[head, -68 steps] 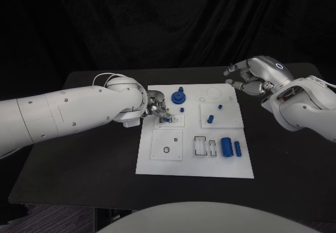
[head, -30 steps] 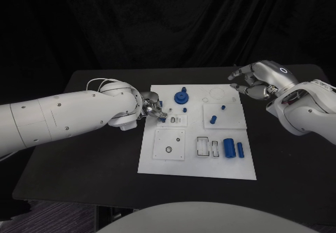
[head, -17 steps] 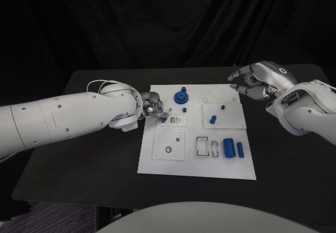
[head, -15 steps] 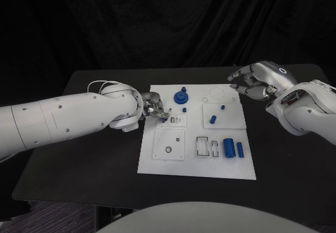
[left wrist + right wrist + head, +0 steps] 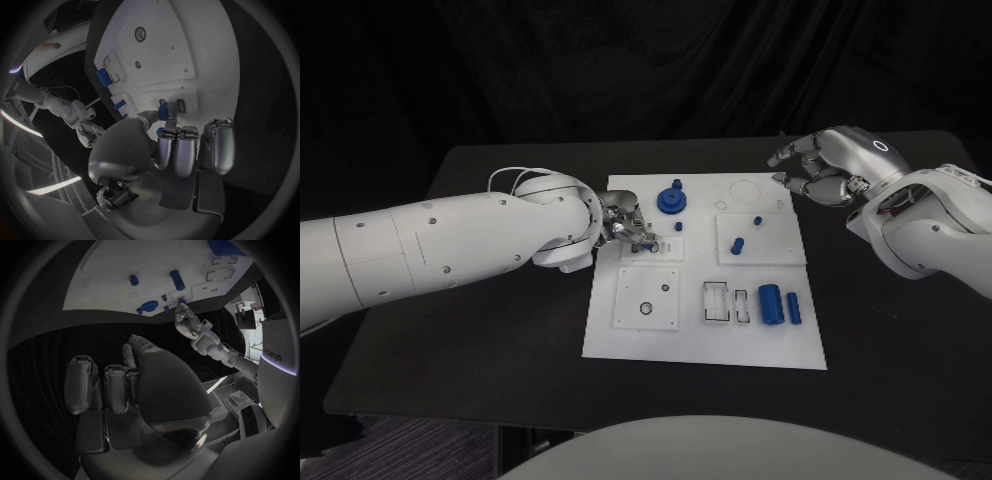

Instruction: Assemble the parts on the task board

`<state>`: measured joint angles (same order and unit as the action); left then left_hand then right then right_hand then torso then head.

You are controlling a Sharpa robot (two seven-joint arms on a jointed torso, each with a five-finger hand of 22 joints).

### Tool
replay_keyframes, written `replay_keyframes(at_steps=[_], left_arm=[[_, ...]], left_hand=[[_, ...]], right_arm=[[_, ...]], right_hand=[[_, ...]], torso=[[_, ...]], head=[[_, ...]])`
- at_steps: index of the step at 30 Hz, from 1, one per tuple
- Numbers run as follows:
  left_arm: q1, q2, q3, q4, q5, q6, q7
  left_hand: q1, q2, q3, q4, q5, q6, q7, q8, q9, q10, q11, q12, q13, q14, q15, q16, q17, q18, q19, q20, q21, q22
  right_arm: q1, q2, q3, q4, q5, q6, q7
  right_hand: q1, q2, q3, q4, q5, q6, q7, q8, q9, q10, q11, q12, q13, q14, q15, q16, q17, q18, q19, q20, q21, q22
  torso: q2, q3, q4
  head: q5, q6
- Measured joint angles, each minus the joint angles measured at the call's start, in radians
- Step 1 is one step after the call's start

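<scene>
The white task board lies in the middle of the black table. My left hand hovers over the board's left edge and pinches a small blue part between thumb and finger. The left wrist view shows that part held just above small slots in the board. A blue round piece with a peg stands at the board's far end. A big blue cylinder and a slimmer one lie at the right. My right hand hangs beyond the board's far right corner, fingers curled, holding nothing.
Small blue pegs stand on a raised white plate right of centre. Another raised plate with holes lies near the left edge. Black table shows on both sides of the board.
My left hand with the small blue part has crept a little to the right over the board's left edge. The right hand stays where it was.
</scene>
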<state>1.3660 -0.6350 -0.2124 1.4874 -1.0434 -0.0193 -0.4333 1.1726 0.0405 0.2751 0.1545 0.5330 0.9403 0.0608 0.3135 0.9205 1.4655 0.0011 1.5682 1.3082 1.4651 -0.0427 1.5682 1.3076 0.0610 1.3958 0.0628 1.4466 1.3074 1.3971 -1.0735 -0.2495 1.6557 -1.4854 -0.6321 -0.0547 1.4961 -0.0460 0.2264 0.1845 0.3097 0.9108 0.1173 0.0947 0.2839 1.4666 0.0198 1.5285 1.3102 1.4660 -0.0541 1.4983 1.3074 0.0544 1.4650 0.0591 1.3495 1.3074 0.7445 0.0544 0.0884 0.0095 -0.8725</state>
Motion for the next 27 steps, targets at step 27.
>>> replay_keyframes(at_steps=[27], left_arm=[[-0.005,0.025,0.002,-0.018,-0.001,0.018,-0.001]], left_hand=[[-0.024,0.001,0.012,0.012,-0.022,0.001,0.002,0.0,0.012,0.0,0.0,0.0,0.0,0.004,-0.004,0.0,0.0,0.0,-0.004,-0.004,-0.008,0.0]], right_arm=[[0.0,0.004,0.0,-0.002,0.0,0.016,-0.014]], right_hand=[[0.0,0.0,0.003,-0.003,0.0,0.0,0.0,0.0,-0.001,0.0,0.0,-0.004,0.0,-0.001,0.006,-0.006,0.0,0.0,0.0,0.0,-0.006,0.0]], torso=[[0.0,0.0001,0.0]], head=[[0.004,0.0]])
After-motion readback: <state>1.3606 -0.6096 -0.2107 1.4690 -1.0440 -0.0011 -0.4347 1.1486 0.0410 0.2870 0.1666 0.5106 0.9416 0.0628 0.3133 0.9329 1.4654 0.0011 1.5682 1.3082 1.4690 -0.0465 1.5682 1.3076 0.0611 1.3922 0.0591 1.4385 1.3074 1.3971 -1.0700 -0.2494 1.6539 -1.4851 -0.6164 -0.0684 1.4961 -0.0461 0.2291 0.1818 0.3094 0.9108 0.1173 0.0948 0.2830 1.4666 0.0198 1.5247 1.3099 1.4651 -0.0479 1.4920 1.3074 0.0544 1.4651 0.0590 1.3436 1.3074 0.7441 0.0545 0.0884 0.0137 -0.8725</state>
